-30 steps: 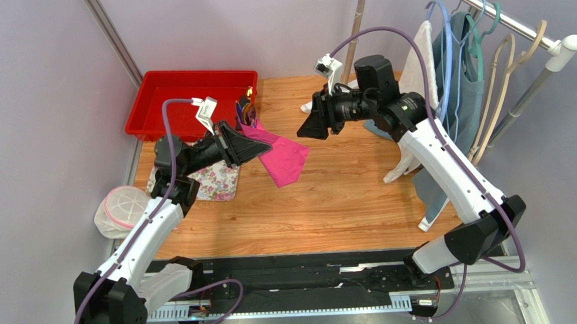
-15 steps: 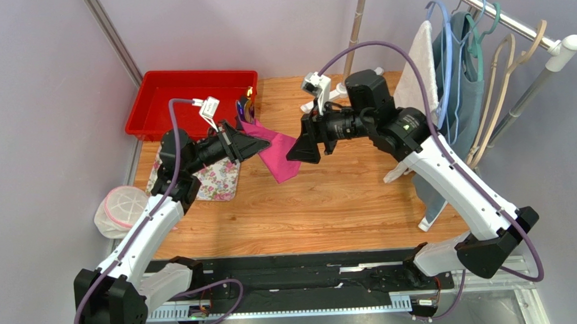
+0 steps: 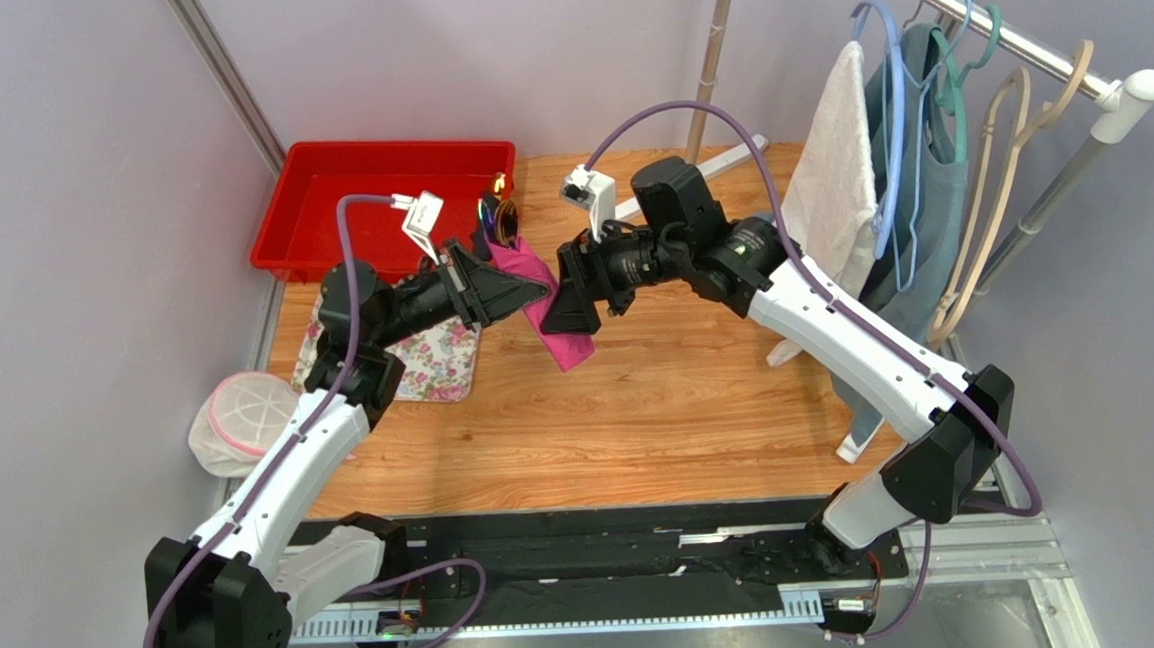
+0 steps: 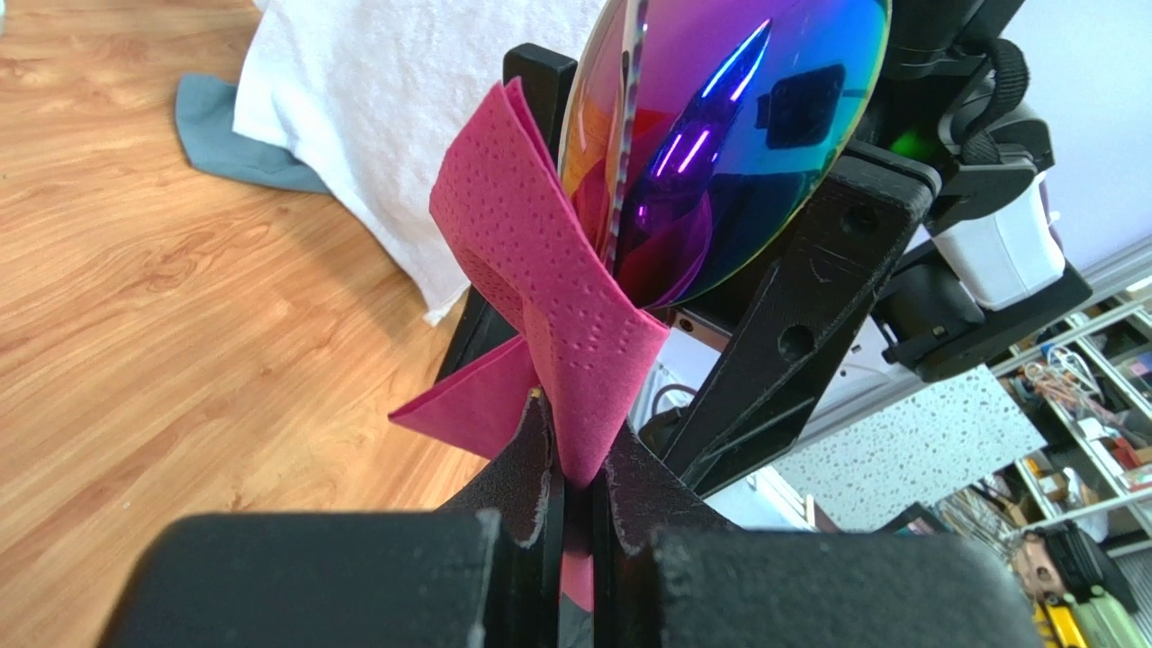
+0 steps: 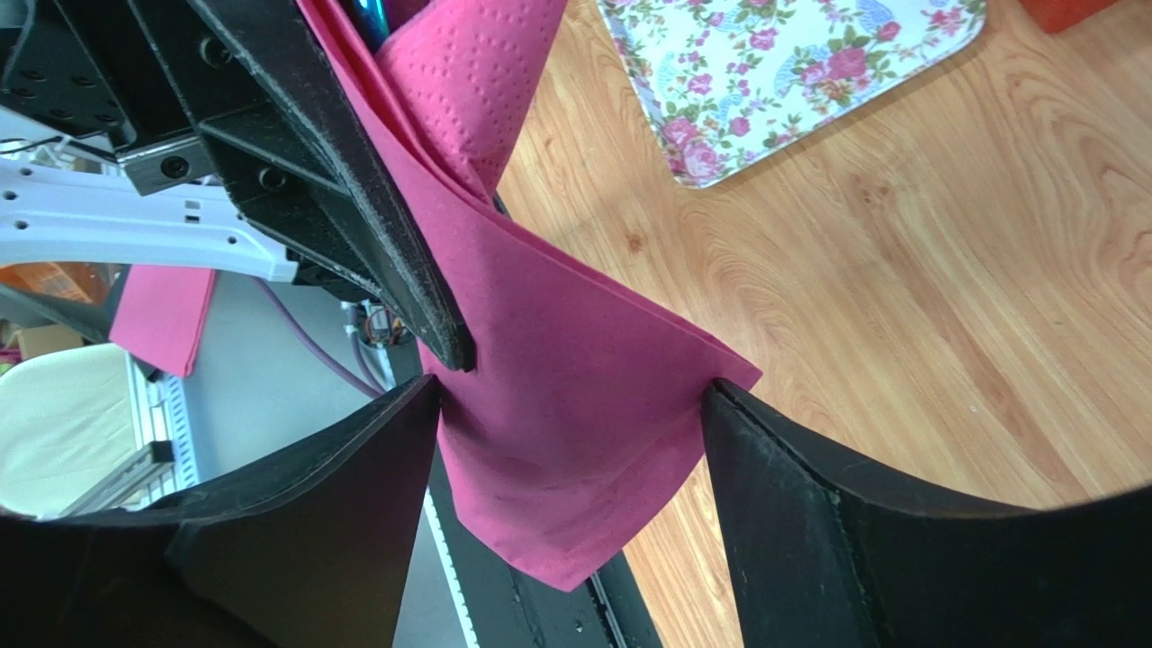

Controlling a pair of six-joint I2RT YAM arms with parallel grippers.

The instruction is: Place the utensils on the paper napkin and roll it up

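Observation:
The magenta paper napkin [image 3: 565, 337] is held in the air above the table, wrapped loosely round the utensils [image 3: 497, 218]. My left gripper [image 3: 525, 287] is shut on the napkin [image 4: 555, 290]; the iridescent purple utensils [image 4: 737, 128] stick up out of its folds. My right gripper [image 3: 561, 304] is open, and the napkin's hanging corner [image 5: 582, 466] lies between its spread fingers [image 5: 811, 513]. I cannot tell whether they touch it. The left gripper's black finger [image 5: 325, 162] shows close in the right wrist view.
A red tray [image 3: 380, 201] sits at the back left. A white tray with pink flowers [image 3: 435, 366] lies under the left arm, also in the right wrist view [image 5: 798, 68]. A white mesh item [image 3: 243, 420] is off the left edge. A rack with hangers and towels [image 3: 904, 154] stands right.
My right arm has swung left to the napkin, and its open jaws now straddle the hanging part. My left gripper has kept its hold and shifted slightly right.

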